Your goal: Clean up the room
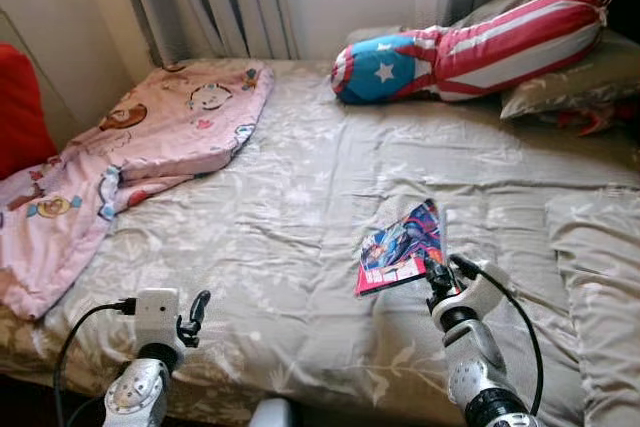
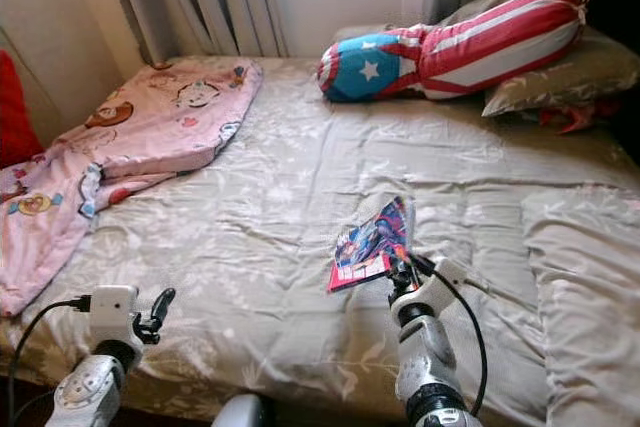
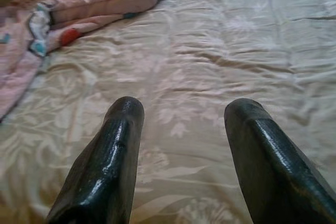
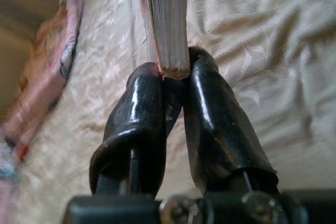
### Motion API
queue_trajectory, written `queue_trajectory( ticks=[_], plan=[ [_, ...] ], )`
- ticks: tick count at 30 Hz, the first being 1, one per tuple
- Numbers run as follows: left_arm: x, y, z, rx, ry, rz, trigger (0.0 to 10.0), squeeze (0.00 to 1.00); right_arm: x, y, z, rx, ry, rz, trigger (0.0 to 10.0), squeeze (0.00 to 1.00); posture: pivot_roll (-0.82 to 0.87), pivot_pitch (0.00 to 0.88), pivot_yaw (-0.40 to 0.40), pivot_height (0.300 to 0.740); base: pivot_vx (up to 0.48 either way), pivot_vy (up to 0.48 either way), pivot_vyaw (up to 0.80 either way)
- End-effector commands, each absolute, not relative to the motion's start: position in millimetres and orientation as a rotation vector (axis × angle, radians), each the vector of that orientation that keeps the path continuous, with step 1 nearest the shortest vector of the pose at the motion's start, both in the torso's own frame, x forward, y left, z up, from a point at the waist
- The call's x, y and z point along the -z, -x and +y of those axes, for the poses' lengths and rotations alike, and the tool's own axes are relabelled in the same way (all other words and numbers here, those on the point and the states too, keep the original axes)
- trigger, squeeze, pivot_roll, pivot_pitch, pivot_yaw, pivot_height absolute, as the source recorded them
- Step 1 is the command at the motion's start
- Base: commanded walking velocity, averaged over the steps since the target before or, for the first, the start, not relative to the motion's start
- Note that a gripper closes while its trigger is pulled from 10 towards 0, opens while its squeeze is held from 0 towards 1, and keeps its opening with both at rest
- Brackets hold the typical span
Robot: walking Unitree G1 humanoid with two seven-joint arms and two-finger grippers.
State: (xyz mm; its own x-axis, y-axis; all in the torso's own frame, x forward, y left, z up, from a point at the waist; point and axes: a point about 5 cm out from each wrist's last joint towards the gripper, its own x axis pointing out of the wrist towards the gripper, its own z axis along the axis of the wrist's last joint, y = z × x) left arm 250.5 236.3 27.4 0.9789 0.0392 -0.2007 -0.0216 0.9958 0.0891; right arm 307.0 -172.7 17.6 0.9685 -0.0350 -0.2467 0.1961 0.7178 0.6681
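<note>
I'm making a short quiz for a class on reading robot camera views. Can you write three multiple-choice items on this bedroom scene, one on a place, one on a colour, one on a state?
1. Where does the pink cartoon blanket lie on the bed?
A. On the robot's left side
B. On the robot's right side
C. Under the bolster

2. What colour is the patch around the white star on the bolster pillow?
A. Green
B. Blue
C. Yellow

3. What is the state of the right end effector?
A. Open above the bed
B. Shut on nothing
C. Shut on the comic book

Answers:
1 A, the blanket lies at the left edge near the wall.
2 B, the star sits on a blue end, with red and white stripes beyond.
3 C, the right wrist view shows both fingers pinching the book's edge; the left end effector is open.
</note>
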Motion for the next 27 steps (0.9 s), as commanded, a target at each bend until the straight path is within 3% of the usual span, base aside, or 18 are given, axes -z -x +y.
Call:
queue_trajectory(
  ticks=[1, 4, 7, 16, 27],
  plan=[
    [-30, -248, 240, 0.0, -0.135, 0.22, 10.0, 0.0, -12, -304, -182, 0.208, -0.859, 0.248, 10.0, 0.0, 0.15, 0.0, 0.113, 0.64, 0.0, 0.0, 0.0],
    [-31, -245, 242, 0.017, -0.155, 0.226, 10.0, 0.0, -4, -299, -185, 0.236, -0.852, 0.3, 10.0, 0.0, 0.16, 0.0, 0.119, 0.64, 0.0, 0.0, 0.0],
    [-33, -240, 248, 0.023, -0.172, 0.237, 10.0, 0.0, 9, -290, -183, 0.213, -0.73, 0.446, 10.0, 0.0, 0.16, 0.0, 0.13, 0.64, 0.0, 0.0, 0.0],
    [-36, -231, 255, 0.035, -0.192, 0.261, 10.0, 0.0, 9, -287, -210, 0.293, -0.64, 0.497, 10.0, 0.0, 0.17, 0.0, 0.147, 0.64, 0.0, 0.0, 0.0],
    [-38, -227, 248, 0.058, -0.189, 0.277, 10.0, 0.0, 23, -271, -218, 0.363, -0.592, 0.599, 10.0, 0.0, 0.18, 0.018, 0.155, 0.64, 0.0, 0.0, 0.0]
  ],
)
